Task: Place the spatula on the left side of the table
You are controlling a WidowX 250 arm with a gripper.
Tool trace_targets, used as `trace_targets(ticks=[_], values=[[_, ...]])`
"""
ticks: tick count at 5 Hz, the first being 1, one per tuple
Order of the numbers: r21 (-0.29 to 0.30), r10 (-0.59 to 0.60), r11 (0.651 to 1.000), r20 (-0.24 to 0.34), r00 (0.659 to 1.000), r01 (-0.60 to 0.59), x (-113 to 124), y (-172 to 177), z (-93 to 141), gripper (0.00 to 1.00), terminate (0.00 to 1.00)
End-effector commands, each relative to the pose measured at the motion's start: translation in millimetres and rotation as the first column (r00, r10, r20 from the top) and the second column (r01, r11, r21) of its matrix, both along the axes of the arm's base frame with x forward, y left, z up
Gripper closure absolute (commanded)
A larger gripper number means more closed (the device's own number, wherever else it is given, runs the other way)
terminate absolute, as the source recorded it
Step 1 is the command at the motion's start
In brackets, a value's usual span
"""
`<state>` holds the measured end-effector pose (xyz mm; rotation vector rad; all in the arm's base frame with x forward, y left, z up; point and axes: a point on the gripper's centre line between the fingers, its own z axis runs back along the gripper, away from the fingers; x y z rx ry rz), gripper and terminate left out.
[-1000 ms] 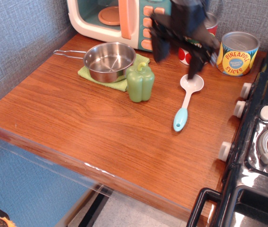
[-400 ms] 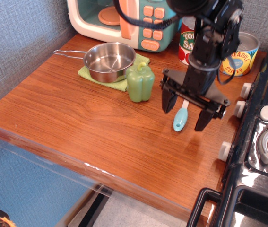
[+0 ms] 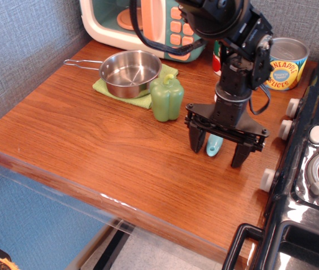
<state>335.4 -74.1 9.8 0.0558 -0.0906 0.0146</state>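
Spatula (image 3: 214, 145) on table (image 3: 91, 135) right-center, mostly hidden; blue handle tip toward front, axis front-back. Gripper (image 3: 219, 151) jaws wide, straddling handle. Vs 0.4 s ago: gripper lower, shifted slightly left; spatula unmoved.

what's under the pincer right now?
Between the open pincer fingers, the spatula's light blue handle tip shows, lying on the table. Its white bowl and neck are covered by the arm, so they cannot be seen.

- one spatula (image 3: 214, 146)
- one pan (image 3: 130, 72)
- one green pepper (image 3: 167, 97)
- two cans (image 3: 284, 63)
- one toy microwave (image 3: 142, 22)
- one green cloth (image 3: 138, 99)
- one stove (image 3: 311, 185)
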Motion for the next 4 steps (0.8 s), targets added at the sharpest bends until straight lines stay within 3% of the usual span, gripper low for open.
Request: trace_targets(ticks=[1,2,3,4], values=[[-0.025,0.062,0.998,0.058,0.996,-0.060,10.6,16.1,11.4,0.00,0.00],[-0.027,0.078,0.997,0.057,0.995,-0.076,13.6,19.5,11.6,0.00,0.00],[-0.006,0.075,0.997,0.044,0.996,-0.075,11.0,21.6,9.1,1.00,0.00],[-0.004,0.061,0.998,0.036,0.998,-0.060,9.6,19.5,9.7,1.00,0.00]])
